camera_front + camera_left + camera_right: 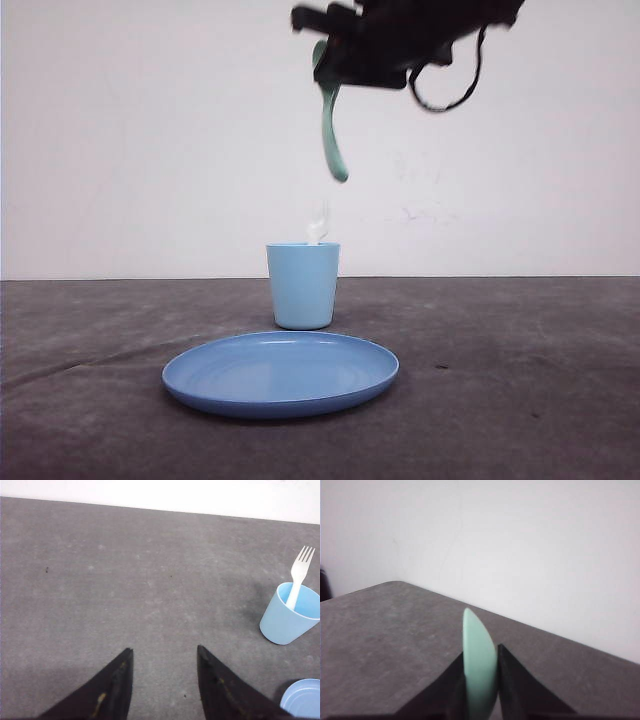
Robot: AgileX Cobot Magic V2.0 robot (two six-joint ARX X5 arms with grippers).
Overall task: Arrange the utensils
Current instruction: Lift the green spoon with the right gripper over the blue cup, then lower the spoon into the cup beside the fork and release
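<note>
Gripping the mint-green spoon [331, 130] above the light blue cup [303, 286], your right hand [481, 680] follows the already-deposited white fork [299, 577]; left hand [164, 680] open.

A dark grey, matte worktop [520, 400] runs back to a plain white wall. 2 things rest directly on it: a round, shallow blue plastic plate [280, 373] at the front, and just behind it an upright light blue plastic cup [303, 285], standing close to the plate's far rim.
</note>
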